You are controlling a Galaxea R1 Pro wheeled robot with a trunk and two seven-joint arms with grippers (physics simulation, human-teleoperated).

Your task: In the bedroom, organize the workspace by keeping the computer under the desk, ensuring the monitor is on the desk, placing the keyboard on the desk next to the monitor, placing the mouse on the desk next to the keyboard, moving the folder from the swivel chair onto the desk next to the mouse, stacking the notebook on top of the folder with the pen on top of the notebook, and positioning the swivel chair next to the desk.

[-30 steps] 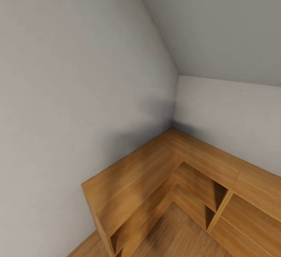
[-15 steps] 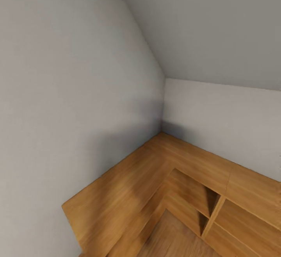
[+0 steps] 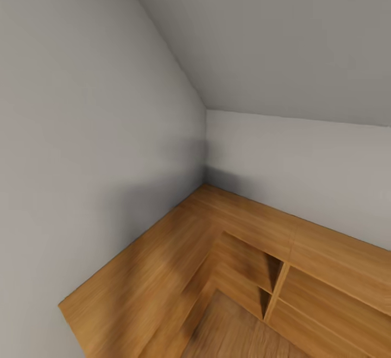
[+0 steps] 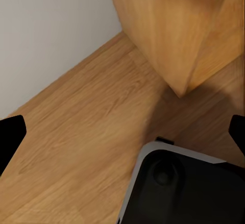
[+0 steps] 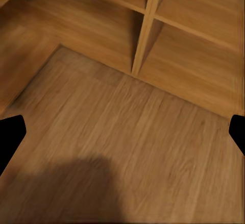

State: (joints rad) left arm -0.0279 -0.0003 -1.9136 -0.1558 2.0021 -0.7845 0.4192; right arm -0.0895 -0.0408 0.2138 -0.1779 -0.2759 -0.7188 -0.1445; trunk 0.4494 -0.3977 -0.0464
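Nearest, both end effectors hang released over the wooden floor (image 5: pixel 127 147), the left end effector (image 4: pixel 122 127) above the robot's dark base (image 4: pixel 184 188). Farther off, the L-shaped wooden shelf unit (image 3: pixel 239 238) fills the lower frame beneath grey walls (image 3: pixel 81 130).

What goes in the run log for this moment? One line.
phase: in transit | head view: wooden corner shelf, grey walls | task items: none seen | left fingers: apart, empty | right fingers: apart, empty

Grey walls (image 3: pixel 81 102), wood-grain shelving (image 3: pixel 326 271) (honey-brown).
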